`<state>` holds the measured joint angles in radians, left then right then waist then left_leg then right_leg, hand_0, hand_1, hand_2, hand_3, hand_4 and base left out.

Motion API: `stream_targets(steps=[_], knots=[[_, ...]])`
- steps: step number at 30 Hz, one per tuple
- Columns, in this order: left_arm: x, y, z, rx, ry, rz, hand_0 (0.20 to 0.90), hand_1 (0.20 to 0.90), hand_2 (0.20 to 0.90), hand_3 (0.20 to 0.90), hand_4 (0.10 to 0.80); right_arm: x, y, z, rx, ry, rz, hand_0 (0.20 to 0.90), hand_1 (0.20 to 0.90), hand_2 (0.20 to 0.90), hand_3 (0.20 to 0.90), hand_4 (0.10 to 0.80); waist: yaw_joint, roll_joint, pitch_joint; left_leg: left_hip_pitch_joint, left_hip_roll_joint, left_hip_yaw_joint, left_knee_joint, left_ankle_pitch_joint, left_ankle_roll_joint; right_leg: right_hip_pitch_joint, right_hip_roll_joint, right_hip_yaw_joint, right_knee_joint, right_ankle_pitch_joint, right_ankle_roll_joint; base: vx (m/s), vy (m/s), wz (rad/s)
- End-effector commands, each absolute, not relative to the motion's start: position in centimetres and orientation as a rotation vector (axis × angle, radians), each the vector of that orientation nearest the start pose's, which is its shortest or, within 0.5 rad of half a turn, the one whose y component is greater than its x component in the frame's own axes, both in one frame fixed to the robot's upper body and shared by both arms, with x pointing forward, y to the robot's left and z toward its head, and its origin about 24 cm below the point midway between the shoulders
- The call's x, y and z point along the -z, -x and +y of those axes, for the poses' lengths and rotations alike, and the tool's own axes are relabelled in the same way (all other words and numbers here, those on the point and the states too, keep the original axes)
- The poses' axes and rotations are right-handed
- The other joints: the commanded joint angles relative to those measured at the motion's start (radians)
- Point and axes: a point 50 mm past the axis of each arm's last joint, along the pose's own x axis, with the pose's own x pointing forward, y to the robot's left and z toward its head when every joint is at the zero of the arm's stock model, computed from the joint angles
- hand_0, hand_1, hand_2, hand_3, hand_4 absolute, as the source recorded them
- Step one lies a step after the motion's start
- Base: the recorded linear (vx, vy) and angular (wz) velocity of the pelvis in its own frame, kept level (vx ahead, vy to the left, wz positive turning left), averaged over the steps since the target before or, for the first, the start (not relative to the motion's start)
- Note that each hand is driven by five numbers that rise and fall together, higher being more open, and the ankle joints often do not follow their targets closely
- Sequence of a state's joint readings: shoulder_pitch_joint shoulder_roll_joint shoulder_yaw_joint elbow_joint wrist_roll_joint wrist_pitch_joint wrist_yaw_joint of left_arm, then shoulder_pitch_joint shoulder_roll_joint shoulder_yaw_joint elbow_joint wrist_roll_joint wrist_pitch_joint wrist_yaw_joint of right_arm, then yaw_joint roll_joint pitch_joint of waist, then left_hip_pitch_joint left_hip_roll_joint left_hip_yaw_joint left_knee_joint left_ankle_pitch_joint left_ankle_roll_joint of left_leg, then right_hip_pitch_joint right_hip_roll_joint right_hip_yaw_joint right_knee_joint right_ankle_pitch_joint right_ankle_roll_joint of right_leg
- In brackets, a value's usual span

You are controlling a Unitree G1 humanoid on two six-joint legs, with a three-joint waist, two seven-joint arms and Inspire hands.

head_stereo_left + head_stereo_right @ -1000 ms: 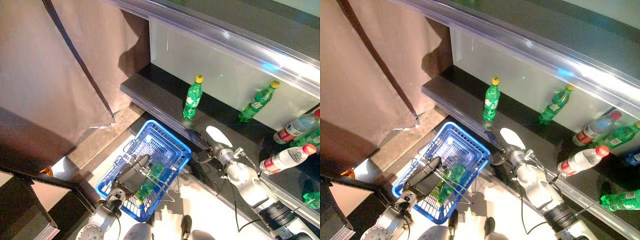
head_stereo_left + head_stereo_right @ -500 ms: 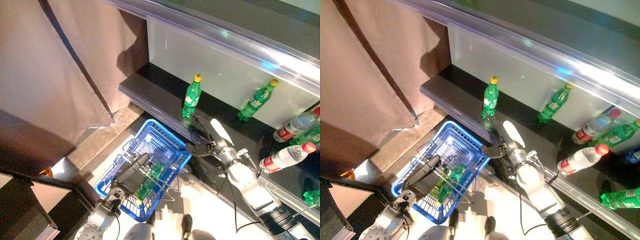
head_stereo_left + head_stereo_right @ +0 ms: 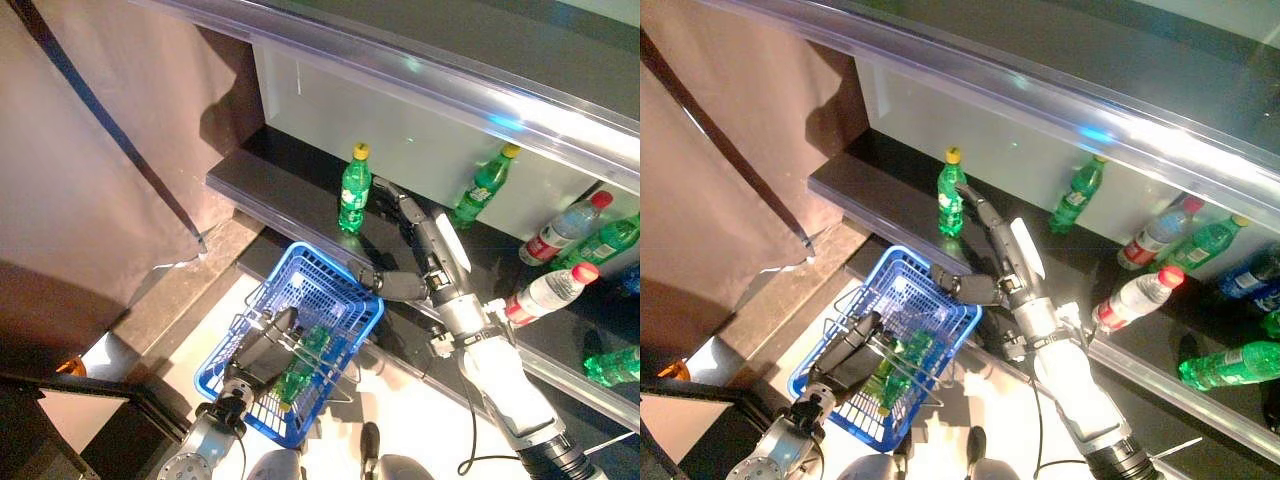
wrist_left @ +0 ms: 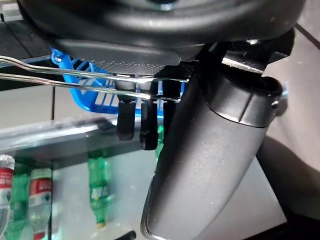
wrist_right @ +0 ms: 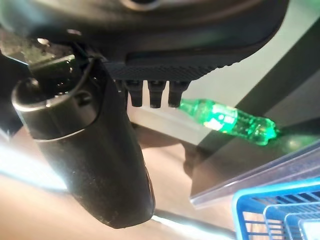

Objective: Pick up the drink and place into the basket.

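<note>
Nearest, the left hand (image 3: 262,345) is curled round the wire handles (image 4: 75,82) of the blue basket (image 3: 330,285), which stands on the floor below the shelf. Its wrist view shows the fingers (image 4: 142,127) hooked over the two thin metal bars. Inside the basket lie green bottles (image 3: 300,360) on their sides.

Beyond the basket, the right hand (image 3: 425,245) reaches up over the dark shelf (image 3: 250,180) with its fingers straight and spread, the thumb (image 3: 390,285) standing out sideways over the basket's far rim. It holds nothing. The fingertips lie just beside the green drink bottle with the yellow cap (image 3: 354,189), which stands upright on the shelf near its front edge; whether they touch it cannot be told. In the right wrist view the same bottle (image 5: 225,117) shows past the fingertips (image 5: 154,97), its cap hidden behind them.

Further along the shelf another green bottle (image 3: 484,186) stands against the pale back wall. To the right stand clear bottles with red labels (image 3: 548,292) and more green bottles (image 3: 612,366). A brown curtain (image 3: 90,150) hangs at the left.
</note>
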<state>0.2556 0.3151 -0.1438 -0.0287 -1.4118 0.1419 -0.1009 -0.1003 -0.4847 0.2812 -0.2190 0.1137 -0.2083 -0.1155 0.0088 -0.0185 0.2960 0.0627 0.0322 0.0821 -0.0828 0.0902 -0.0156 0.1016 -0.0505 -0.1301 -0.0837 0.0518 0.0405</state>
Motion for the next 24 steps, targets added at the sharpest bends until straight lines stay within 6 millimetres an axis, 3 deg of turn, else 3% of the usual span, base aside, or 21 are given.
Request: stream_targets(steps=[1,5,7,8,9,11,13,15,19,22,24], knots=[[-6.8,-22.3,16.3,0.336,1.255,-0.11,0.3,0.3,0.3,0.2,0.1,-16.4,-24.0,-15.2,-0.251,0.2,-0.708,0.9,0.9,0.9,0.9,0.8,0.01,0.025,-0.146,-0.04,0.082,-0.011,0.017,-0.018,-0.084,-0.002,0.04,-0.009,0.08,-0.101,-0.003,-0.048,-0.121,-0.04],[-5.9,-22.1,17.0,0.272,1.262,-0.113,0.3,0.3,0.3,0.2,0.1,-16.5,-24.1,-15.6,-0.259,0.197,-0.717,0.9,0.9,0.9,0.9,0.8,0.008,0.025,-0.133,-0.074,0.101,-0.008,0.031,0.005,-0.1,-0.002,0.049,0.002,0.059,-0.087,-0.005,-0.062,-0.097,-0.1],[-5.5,-22.0,17.3,0.242,1.263,-0.116,0.3,0.3,0.3,0.2,0.1,-16.4,-24.1,-15.7,-0.269,0.201,-0.708,0.9,0.9,0.9,0.9,0.8,0.008,0.021,-0.13,-0.086,0.092,-0.02,0.075,-0.012,-0.096,-0.005,0.045,0.013,0.051,-0.077,-0.006,-0.097,-0.077,-0.21],[-5.4,-21.9,17.5,0.228,1.258,-0.118,0.3,0.3,0.3,0.2,0.1,-16.3,-24.2,-15.7,-0.271,0.197,-0.703,0.9,0.9,0.9,0.9,0.8,0.009,0.014,-0.128,-0.095,0.074,-0.028,0.133,-0.04,-0.088,-0.009,0.039,0.02,0.048,-0.071,-0.008,-0.141,-0.106,-0.23],[-5.4,-21.7,17.7,0.207,1.254,-0.127,0.3,0.3,0.3,0.2,0.1,-16.2,-24.1,-15.7,-0.281,0.192,-0.697,0.9,0.9,0.9,0.9,0.8,0.008,0.002,-0.127,-0.109,0.033,-0.04,0.241,-0.08,-0.069,-0.017,0.027,0.034,0.043,-0.061,-0.012,-0.18,-0.127,-0.32],[-5.7,-21.6,17.7,0.199,1.249,-0.142,0.3,0.3,0.3,0.2,0.1,-16.0,-23.8,-15.5,-0.282,0.203,-0.71,0.9,0.9,0.9,0.9,0.8,-0.001,-0.024,-0.116,-0.141,-0.037,-0.007,0.471,-0.156,-0.027,-0.031,0.011,0.041,0.039,-0.035,-0.019,-0.208,-0.097,-0.55],[-5.9,-22.0,17.5,0.204,1.246,-0.146,0.3,0.3,0.3,0.2,0.1,-15.8,-23.6,-15.3,-0.267,0.208,-0.718,0.9,0.9,0.9,0.9,0.8,-0.018,-0.031,-0.115,-0.128,-0.097,-0.014,0.552,-0.19,0.0,-0.055,0.017,0.049,0.052,-0.014,-0.017,-0.196,0.033,-0.32],[-6.0,-22.2,17.3,0.209,1.242,-0.152,0.3,0.3,0.3,0.2,0.1,-15.8,-23.5,-15.3,-0.259,0.209,-0.722,0.9,0.9,0.9,0.9,0.8,-0.027,-0.024,-0.118,-0.093,-0.126,-0.066,0.51,-0.202,0.014,-0.069,0.035,0.067,0.063,-0.008,-0.015,-0.167,0.152,-0.23],[-6.8,-23.1,17.0,0.237,1.24,-0.142,0.3,0.3,0.3,0.2,0.1,-16.2,-24.0,-16.4,-0.211,0.203,-0.714,0.9,0.9,0.9,0.9,0.8,-0.058,-0.008,-0.147,0.06,-0.131,-0.077,0.245,-0.297,0.033,-0.133,0.04,0.067,0.056,0.024,0.022,-0.195,0.174,-0.36],[-6.5,-22.9,17.4,0.24,1.228,-0.14,0.3,0.3,0.3,0.2,0.1,-16.1,-23.6,-16.9,-0.194,0.198,-0.716,0.9,0.9,0.9,0.9,0.8,-0.081,-0.001,-0.147,0.1,-0.146,-0.1,0.166,-0.302,0.047,-0.213,0.031,0.077,0.05,0.086,0.06,-0.205,0.095,0.18],[-6.1,-22.5,17.9,0.223,1.228,-0.138,0.3,0.3,0.3,0.2,0.1,-16.0,-23.3,-16.8,-0.2,0.196,-0.711,0.9,0.9,0.9,0.9,0.8,-0.084,0.005,-0.146,0.11,-0.146,-0.105,0.131,-0.291,0.049,-0.235,0.031,0.077,0.048,0.102,0.069,-0.158,0.059,-0.01]])
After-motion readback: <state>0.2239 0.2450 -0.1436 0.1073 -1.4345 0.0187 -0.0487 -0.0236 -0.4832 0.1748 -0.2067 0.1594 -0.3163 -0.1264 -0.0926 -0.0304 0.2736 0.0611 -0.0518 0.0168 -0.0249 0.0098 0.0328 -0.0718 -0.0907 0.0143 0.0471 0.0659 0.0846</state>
